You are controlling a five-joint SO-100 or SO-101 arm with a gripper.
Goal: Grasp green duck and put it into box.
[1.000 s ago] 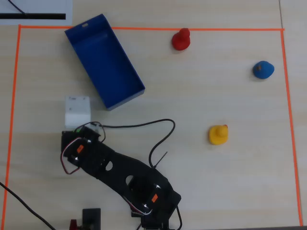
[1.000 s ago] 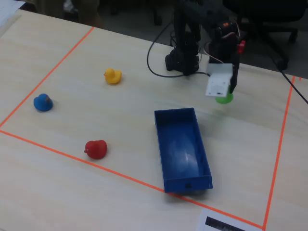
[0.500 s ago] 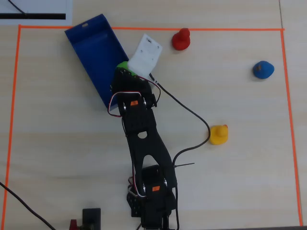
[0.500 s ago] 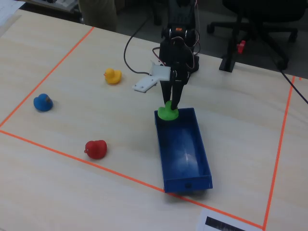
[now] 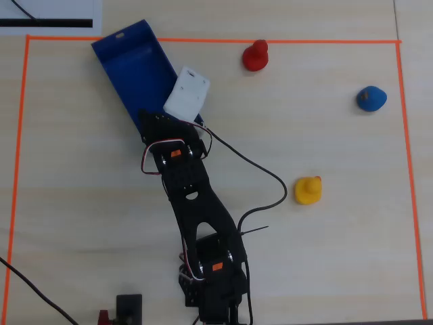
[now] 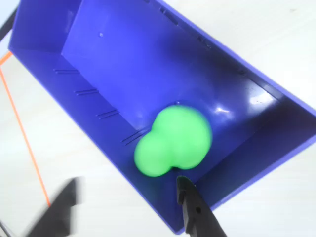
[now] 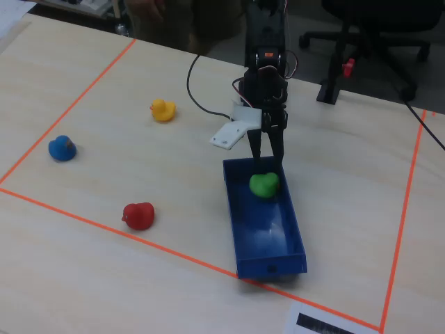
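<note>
Green duck (image 7: pixel 264 184) in box (image 7: pixel 278 240); jaws open, empty, above; red duck (image 7: pixel 138 216) nearby.

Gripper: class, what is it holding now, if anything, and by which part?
Nothing. The gripper stands open above the green duck, which lies loose inside the box.

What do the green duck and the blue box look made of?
The small lime-green toy duck looks like soft rubber or vinyl: matte, rounded, seamless, though blurred. The long dark-blue open tray looks like hard moulded plastic: thin straight walls, glossy floor with light glare, small ribs along one wall.
</note>
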